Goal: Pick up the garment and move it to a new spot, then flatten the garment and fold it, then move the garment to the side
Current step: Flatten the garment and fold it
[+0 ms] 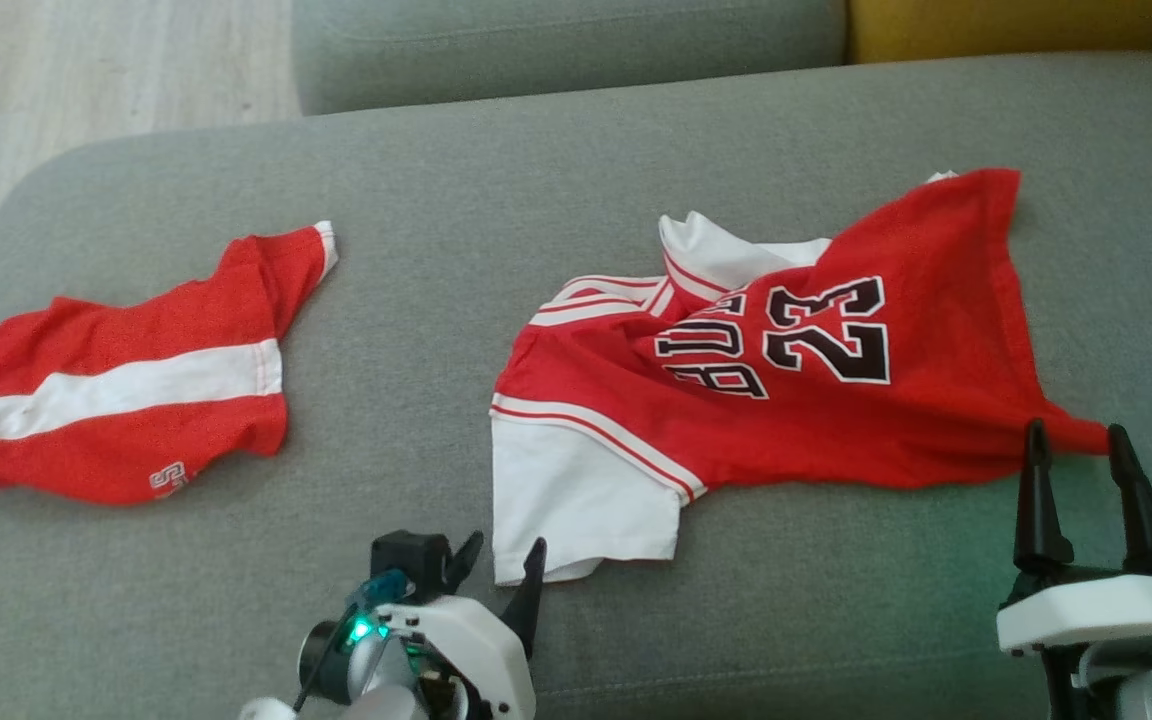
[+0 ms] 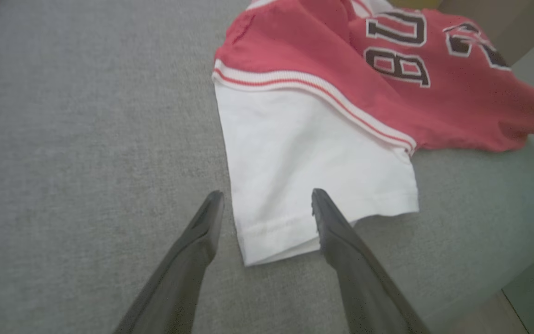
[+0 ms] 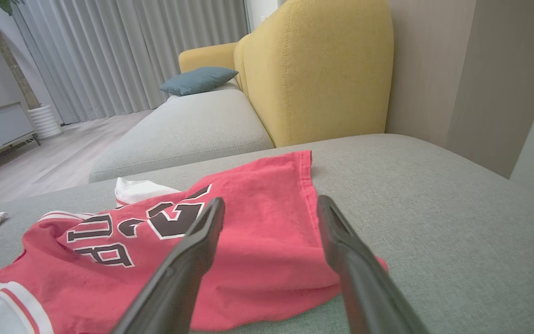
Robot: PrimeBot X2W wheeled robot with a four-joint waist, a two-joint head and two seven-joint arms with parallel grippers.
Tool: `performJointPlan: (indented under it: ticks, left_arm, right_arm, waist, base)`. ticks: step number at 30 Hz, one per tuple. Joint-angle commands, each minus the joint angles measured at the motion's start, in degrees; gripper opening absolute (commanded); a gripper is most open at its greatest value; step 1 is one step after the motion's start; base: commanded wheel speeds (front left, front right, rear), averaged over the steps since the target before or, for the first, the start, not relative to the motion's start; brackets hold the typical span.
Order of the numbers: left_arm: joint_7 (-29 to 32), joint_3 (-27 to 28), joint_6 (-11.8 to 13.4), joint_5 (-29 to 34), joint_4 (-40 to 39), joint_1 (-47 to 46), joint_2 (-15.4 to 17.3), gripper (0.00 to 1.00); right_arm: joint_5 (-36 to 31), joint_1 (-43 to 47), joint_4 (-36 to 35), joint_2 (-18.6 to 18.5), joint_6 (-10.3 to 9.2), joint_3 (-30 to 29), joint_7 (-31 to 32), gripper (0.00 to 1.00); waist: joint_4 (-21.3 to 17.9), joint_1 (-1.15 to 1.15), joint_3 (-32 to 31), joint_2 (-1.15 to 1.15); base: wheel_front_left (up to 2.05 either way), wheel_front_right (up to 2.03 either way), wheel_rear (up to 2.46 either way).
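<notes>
Grey sofa (image 1: 436, 180): woven seat cushion. Both garments we log lie on it.
Jersey (image 1: 836, 420): red with white sleeves, and a black "23" and lettering edged in white. In the head view it sits right of centre on the seat. It is rumpled rather than flat, and we see the cloth bunched and folded over near the collar.
Sleeve (image 2: 313, 153): white, lying fairly flat. A red-and-white striped band marks where it meets the red body. Its cuff is the part of the jersey nearest the left gripper.
Left gripper (image 1: 508, 548): fingers spread wide, nothing between them but cloth and cushion below. In its wrist view (image 2: 267, 195) the two fingers straddle one corner of the cuff, one over bare cushion and the other over the white cloth. We cannot tell whether either finger touches the fabric.
Right gripper (image 1: 1077, 430): fingers apart, holding nothing.
Hem corner (image 1: 1081, 440): a red point of the jersey that shows between the right gripper's tips in the head view. In the right wrist view (image 3: 270, 200) we see the same fingers poised over the red hem edge. Contact is unclear.
Second shirt (image 1: 106, 400): red with a broad white band, at the left end of the seat, well apart from the jersey.
Backrest (image 3: 318, 69): yellow, upright behind the seat.
Pillow (image 3: 197, 80): blue-grey, on the next seat along.
Floor (image 1: 86, 60): pale wood beyond the sofa.
</notes>
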Motion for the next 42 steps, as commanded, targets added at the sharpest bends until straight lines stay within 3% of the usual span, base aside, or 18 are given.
performJointPlan:
  ticks: [1, 10, 16, 17, 18, 24, 29, 35, 42]
  left_arm:
    - [0.0, 1.3, -0.1, -0.2, -1.1, -2.4, 0.1, 1.0]
    - [3.5, -0.6, 2.9, 0.5, 4.7, -5.8, 0.1, 1.0]
    - [4.8, -1.3, 2.9, -0.2, 6.5, -6.8, 0.1, 1.0]
    - [5.0, -1.6, 2.5, -0.4, 6.5, -6.9, 0.1, 0.43]
    - [5.0, -1.8, 2.1, -0.7, 6.5, -6.9, 0.1, 0.0]
    - [-0.3, -0.7, 0.4, -3.6, 2.4, -7.6, 0.1, 0.0]
    - [-7.0, 2.8, 1.3, -4.3, -2.1, -9.1, 0.3, 0.0]
    - [-8.6, 5.7, 1.6, -3.1, -7.0, -8.9, 0.6, 0.0]
    - [-8.7, 9.5, 2.6, -1.0, -11.8, -7.4, 0.5, 0.0]
  right_arm:
    - [0.2, -2.3, -1.6, -0.6, 0.42, 1.5, -0.8, 1.0]
    - [0.4, -3.3, -1.0, -0.6, 0.42, 1.7, -1.3, 1.0]
    - [0.5, -3.8, -0.6, -0.6, 0.42, 1.4, -1.7, 1.0]
    - [0.4, -3.9, -0.5, -0.6, 0.42, 1.2, -1.7, 1.0]
    - [0.3, -3.9, -0.3, -0.6, 0.42, 0.9, -1.7, 1.0]
    - [-0.2, -4.6, 1.9, -0.6, 0.42, -1.1, -0.3, 1.0]
    - [-0.4, -5.0, 5.1, -0.6, 0.42, -2.1, 1.8, 1.0]
    - [-0.5, -5.1, 7.9, -0.6, 0.42, -0.5, 3.6, 1.0]
    - [-1.9, -5.7, 10.7, -0.6, 0.42, -2.9, 4.6, 1.0]
  waist:
    - [-0.3, 0.0, 0.3, 0.0]
    - [-2.1, 0.0, 1.6, 0.0]
    - [-2.5, 0.0, 2.1, 0.0]
    - [-2.5, 0.0, 2.2, 0.0]
    - [-2.4, 0.0, 2.2, 0.0]
    - [-1.5, 0.0, 1.9, 0.0]
    - [-0.2, 0.0, 1.5, 0.0]
    - [0.5, 0.0, 1.6, 0.0]
    - [0.5, 0.0, 2.0, 0.0]
  base:
    - [0.0, 0.0, 0.0]
    - [0.0, 0.0, 0.0]
    - [0.0, 0.0, 0.0]
    - [0.0, 0.0, 0.0]
    - [0.0, 0.0, 0.0]
    - [0.0, 0.0, 0.0]
    - [0.0, 0.0, 0.0]
    - [0.0, 0.0, 0.0]
    - [0.0, 0.0, 0.0]
